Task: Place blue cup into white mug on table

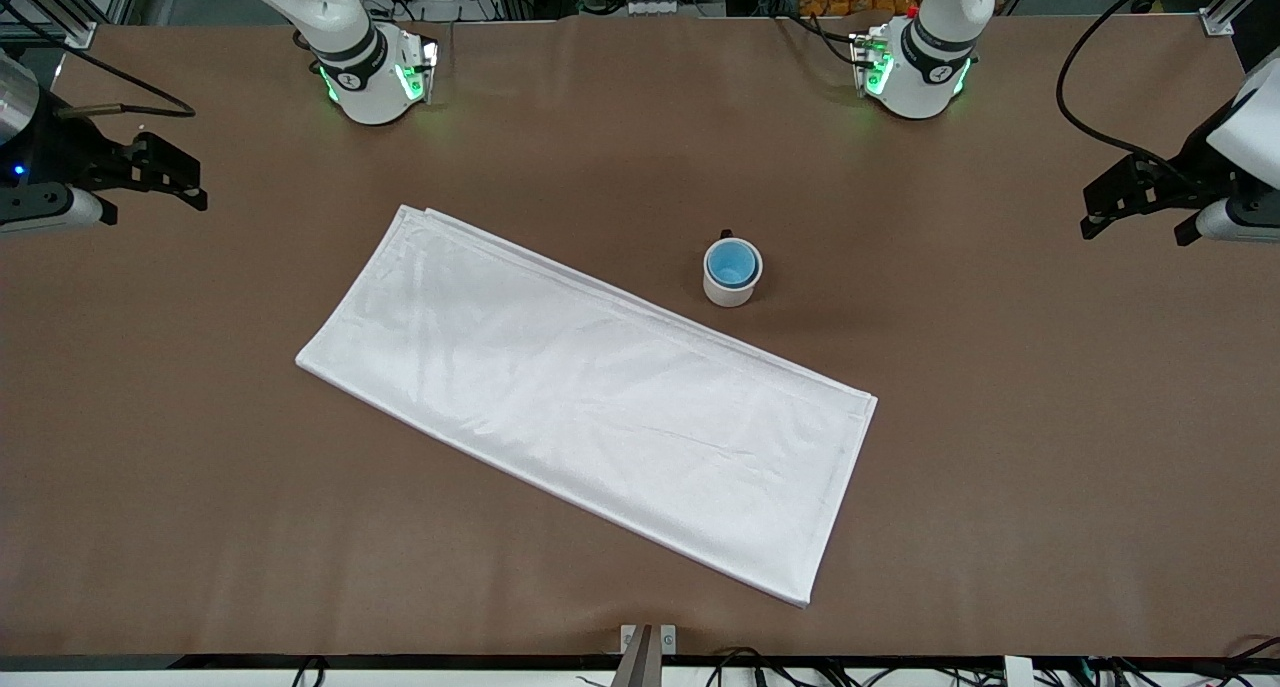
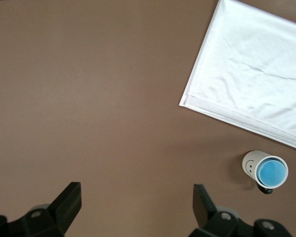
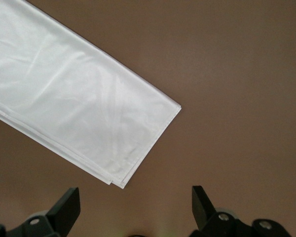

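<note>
Looking at the front view, I see the blue cup already sitting inside the white mug, just right of the frame's centre on the worktop. I judge nothing remains but to keep clear. The left gripper and the right gripper wait at the frame's edges, fingers apart and empty. A white cloth lies beside the mug, blocking nothing.

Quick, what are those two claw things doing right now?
Left gripper: jaws open, holding nothing.
Right gripper: jaws open, holding nothing.
</note>
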Action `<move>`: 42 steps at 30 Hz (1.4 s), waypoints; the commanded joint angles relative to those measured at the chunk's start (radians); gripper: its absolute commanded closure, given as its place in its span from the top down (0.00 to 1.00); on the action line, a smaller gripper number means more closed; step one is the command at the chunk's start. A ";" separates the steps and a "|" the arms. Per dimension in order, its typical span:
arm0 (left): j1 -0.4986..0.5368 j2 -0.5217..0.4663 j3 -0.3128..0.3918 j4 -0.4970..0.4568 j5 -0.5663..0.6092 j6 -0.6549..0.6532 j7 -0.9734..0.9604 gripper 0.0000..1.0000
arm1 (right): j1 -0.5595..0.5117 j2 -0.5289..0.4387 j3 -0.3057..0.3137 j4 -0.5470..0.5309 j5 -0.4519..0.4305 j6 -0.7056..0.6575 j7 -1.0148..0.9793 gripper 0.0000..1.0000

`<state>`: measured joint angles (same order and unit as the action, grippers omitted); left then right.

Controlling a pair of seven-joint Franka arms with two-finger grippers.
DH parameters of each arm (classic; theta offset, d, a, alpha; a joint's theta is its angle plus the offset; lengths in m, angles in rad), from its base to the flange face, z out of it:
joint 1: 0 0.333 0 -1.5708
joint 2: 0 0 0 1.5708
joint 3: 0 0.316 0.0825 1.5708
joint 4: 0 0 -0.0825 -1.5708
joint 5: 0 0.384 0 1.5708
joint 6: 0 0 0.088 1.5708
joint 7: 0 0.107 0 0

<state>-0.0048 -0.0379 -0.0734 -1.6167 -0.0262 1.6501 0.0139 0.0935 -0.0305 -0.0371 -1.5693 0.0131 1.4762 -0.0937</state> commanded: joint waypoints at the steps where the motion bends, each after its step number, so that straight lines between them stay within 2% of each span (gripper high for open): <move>1: 0.003 0.021 -0.003 0.038 -0.043 -0.032 0.018 1.00 | -0.003 -0.029 0.005 -0.028 -0.010 0.001 -0.017 1.00; 19: -0.003 0.021 -0.002 0.037 -0.021 -0.033 0.018 1.00 | 0.002 -0.028 0.005 -0.026 -0.001 0.006 -0.018 1.00; 31: -0.004 0.016 -0.006 0.038 0.051 -0.030 0.015 1.00 | 0.005 -0.028 0.005 -0.026 -0.001 0.003 -0.018 1.00; 42: -0.003 0.015 -0.016 0.037 0.052 -0.027 0.009 1.00 | 0.005 -0.028 0.005 -0.026 -0.001 0.003 -0.018 1.00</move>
<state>-0.0083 -0.0280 -0.0811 -1.6009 -0.0003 1.6437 0.0153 0.0988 -0.0305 -0.0347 -1.5693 0.0139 1.4762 -0.1005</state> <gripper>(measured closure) 0.000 0.000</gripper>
